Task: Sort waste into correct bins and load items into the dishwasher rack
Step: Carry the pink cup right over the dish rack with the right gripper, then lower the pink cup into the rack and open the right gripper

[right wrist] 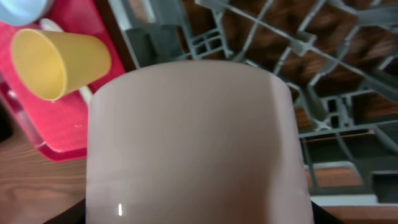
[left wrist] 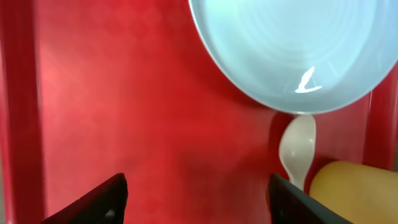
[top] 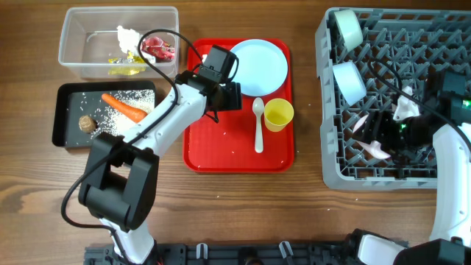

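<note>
The left claw (left wrist: 196, 199) hangs wide open and empty over the red tray (left wrist: 124, 112), with the plate (left wrist: 292, 50) at its one o'clock. The right claw (top: 390, 143) grips the pink cup (right wrist: 196, 143) over the rack (top: 368, 178), three o'clock from the red tray.

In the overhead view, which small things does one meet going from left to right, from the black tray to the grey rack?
brown lump → carrot → white spoon → yellow cup → dishwasher rack
</note>
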You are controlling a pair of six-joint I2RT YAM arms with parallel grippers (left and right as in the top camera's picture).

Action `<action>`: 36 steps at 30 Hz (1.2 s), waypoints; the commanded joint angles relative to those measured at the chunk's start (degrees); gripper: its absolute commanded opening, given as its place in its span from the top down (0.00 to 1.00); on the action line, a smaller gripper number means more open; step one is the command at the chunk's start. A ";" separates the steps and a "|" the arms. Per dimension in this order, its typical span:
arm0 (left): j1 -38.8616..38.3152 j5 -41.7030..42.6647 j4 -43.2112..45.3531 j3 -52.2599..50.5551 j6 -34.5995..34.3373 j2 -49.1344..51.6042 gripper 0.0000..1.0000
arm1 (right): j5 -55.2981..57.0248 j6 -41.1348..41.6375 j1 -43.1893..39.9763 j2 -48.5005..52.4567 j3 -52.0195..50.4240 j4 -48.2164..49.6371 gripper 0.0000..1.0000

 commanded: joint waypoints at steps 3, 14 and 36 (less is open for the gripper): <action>0.48 -2.23 1.16 -0.44 0.42 0.61 0.26 | 4.85 -0.09 0.31 1.33 0.79 1.49 0.45; 0.48 -2.43 1.55 -0.44 0.42 0.63 0.26 | 5.03 -0.02 1.14 9.18 0.79 5.05 0.44; 0.52 -2.40 1.05 -0.44 0.44 0.63 0.25 | 5.22 1.01 2.62 12.04 0.39 7.32 0.39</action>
